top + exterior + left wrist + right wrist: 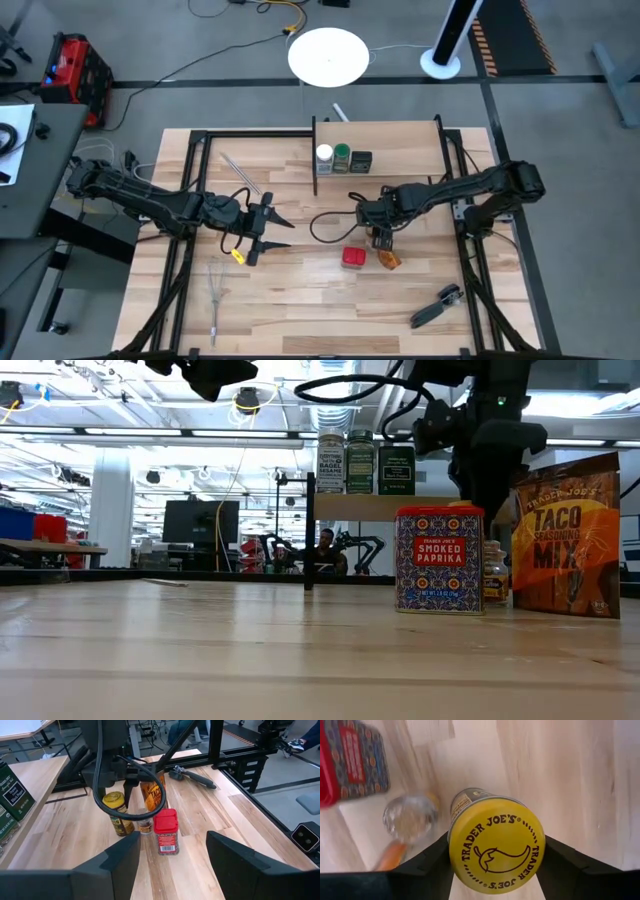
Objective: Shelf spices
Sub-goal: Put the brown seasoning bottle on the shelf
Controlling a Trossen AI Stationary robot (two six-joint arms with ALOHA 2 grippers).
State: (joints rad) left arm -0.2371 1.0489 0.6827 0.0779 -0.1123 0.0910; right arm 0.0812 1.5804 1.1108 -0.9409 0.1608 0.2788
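Table (300, 300) pale wood planks, matt; paprika tin (438, 559) glossy printed metal; taco packet (566, 535) glossy.

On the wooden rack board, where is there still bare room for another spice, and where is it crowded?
The pale wooden shelf board is bare from the dark square tin to its right end post. Its left end is crowded: white-capped jar, green-capped jar and that tin stand side by side.

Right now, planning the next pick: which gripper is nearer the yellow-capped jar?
Right. The right gripper has its fingers on either side of the yellow-capped jar; the left gripper hangs well off to the side.
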